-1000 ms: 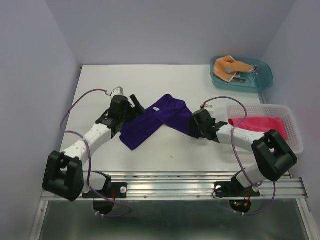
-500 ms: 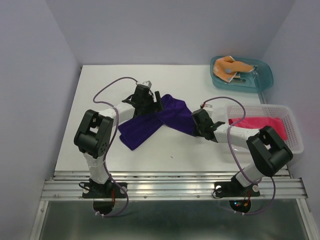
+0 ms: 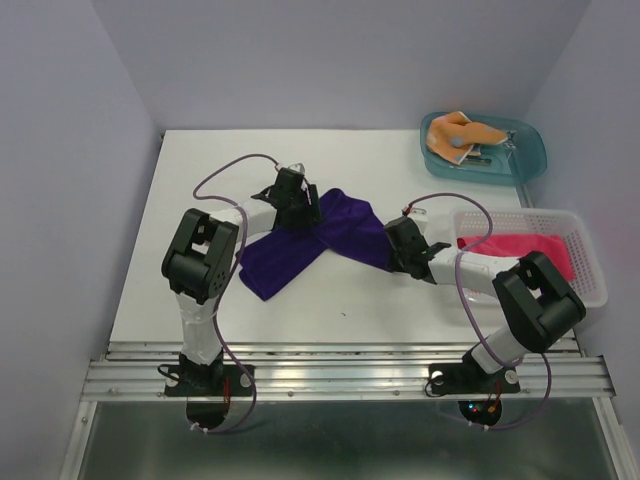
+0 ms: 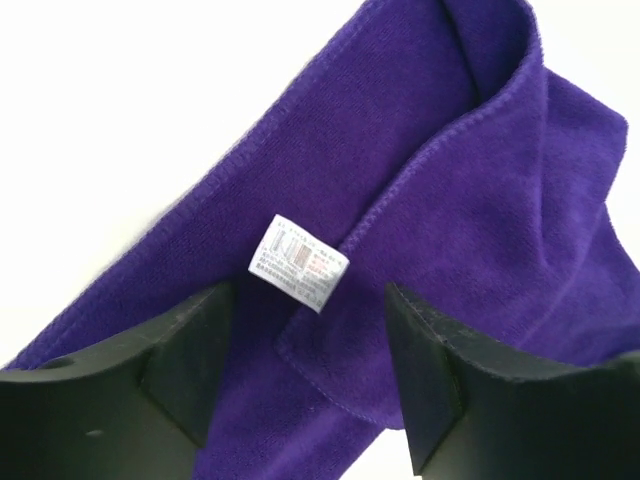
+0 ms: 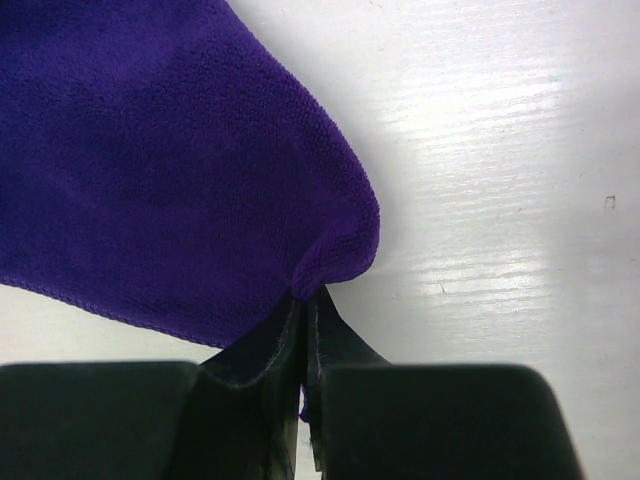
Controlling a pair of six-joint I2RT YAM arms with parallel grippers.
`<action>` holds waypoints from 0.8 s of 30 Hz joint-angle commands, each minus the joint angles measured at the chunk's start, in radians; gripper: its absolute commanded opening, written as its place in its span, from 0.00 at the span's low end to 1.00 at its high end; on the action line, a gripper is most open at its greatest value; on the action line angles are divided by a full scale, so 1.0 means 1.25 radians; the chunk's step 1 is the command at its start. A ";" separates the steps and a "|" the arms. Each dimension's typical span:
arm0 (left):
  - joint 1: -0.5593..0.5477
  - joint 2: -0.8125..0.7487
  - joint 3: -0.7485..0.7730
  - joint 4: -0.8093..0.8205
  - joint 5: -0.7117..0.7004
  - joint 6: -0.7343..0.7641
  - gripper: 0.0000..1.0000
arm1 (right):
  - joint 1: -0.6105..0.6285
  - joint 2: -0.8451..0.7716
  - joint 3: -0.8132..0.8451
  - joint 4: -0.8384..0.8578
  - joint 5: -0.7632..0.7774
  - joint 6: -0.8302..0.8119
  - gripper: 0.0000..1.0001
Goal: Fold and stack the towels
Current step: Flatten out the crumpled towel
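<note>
Right gripper (image 5: 305, 296) pinches a corner of the limp purple towel (image 3: 281, 262); left gripper (image 4: 310, 322), jaws apart, should take its labelled hem

Printed matter: one item. A white sewn-in tag (image 4: 298, 264) sits on the dark purple towel (image 4: 460, 200), at a stitched hem. It lies just ahead of the left gripper (image 4: 306, 318), centred between its two spread fingers. The tag carries several lines of dark print and a reddish block. All characters are too small to read. No text is legible in any view.
</note>
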 commanded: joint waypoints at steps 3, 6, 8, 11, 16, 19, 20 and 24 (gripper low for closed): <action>-0.009 -0.007 0.021 0.002 0.021 0.009 0.54 | -0.009 0.022 -0.017 -0.009 0.009 -0.004 0.03; -0.010 -0.020 0.015 0.005 0.016 0.006 0.37 | -0.008 0.025 -0.017 -0.009 0.008 -0.009 0.03; -0.010 -0.026 0.015 0.005 0.013 0.009 0.22 | -0.009 0.028 -0.017 -0.011 0.012 -0.010 0.03; -0.010 -0.045 0.013 0.005 -0.001 0.014 0.00 | -0.009 0.026 -0.015 -0.018 0.017 -0.011 0.01; -0.010 -0.079 0.003 0.008 -0.003 0.026 0.00 | -0.009 0.006 -0.011 -0.023 0.019 -0.019 0.01; -0.011 -0.119 -0.014 0.012 -0.009 0.024 0.00 | -0.009 -0.010 -0.006 -0.022 0.008 -0.033 0.01; -0.011 -0.133 -0.023 0.018 -0.010 0.022 0.00 | -0.008 -0.028 -0.004 -0.021 0.002 -0.036 0.01; -0.019 -0.227 -0.089 0.067 0.020 0.008 0.00 | -0.008 -0.101 -0.004 -0.007 -0.075 -0.065 0.01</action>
